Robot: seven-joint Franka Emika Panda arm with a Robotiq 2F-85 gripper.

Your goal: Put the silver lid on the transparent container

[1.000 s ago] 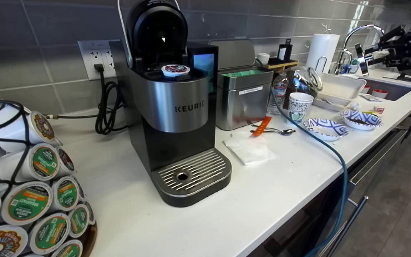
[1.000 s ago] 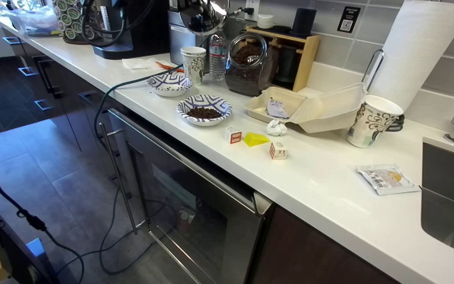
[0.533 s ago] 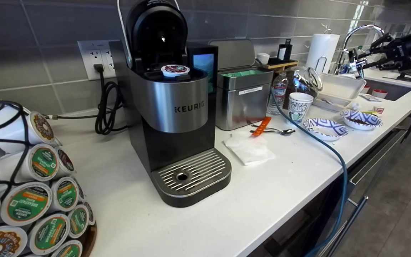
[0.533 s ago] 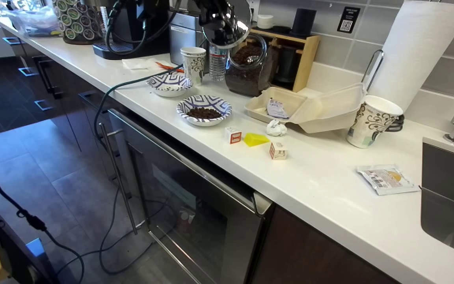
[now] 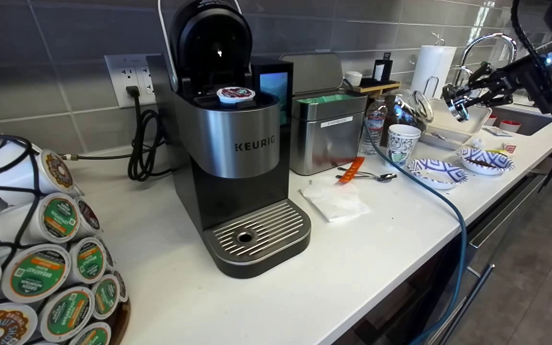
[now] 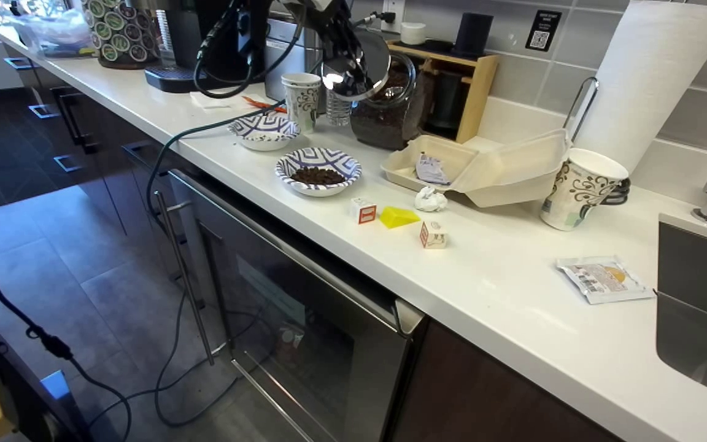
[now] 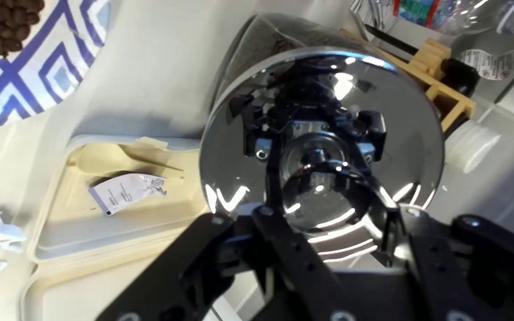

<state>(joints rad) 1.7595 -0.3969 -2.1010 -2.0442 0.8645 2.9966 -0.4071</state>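
One gripper (image 7: 335,214) was clamped on the round knob (image 7: 324,194) of one silver lid (image 7: 400,147); the lid, a polished metal disc that mirrored the gripper, hung tilted in the air; it was apart from the one clear jar (image 6: 378,126), which had a round belly, smooth walls and something dark brown inside; on the slick white counter (image 6: 501,288) I counted two shallow bowls (image 6: 264,132) with blue zigzags, one of them holding small brown beans (image 6: 318,176); two little cubes (image 6: 363,211) with red print, on either side of one bright yellow wedge (image 6: 398,217); one crumpled ball of white paper (image 6: 430,200) close by; one beige box (image 6: 507,178), spread apart at its hinge, with one small packet (image 6: 431,169) and one pale spoon (image 7: 101,158) in it; one paper cup (image 6: 582,190) with curly print beside the box; one flat, silvery sachet (image 6: 605,280) just beside the sink (image 6: 700,264); and one tall roll of white paper towel (image 6: 648,86).
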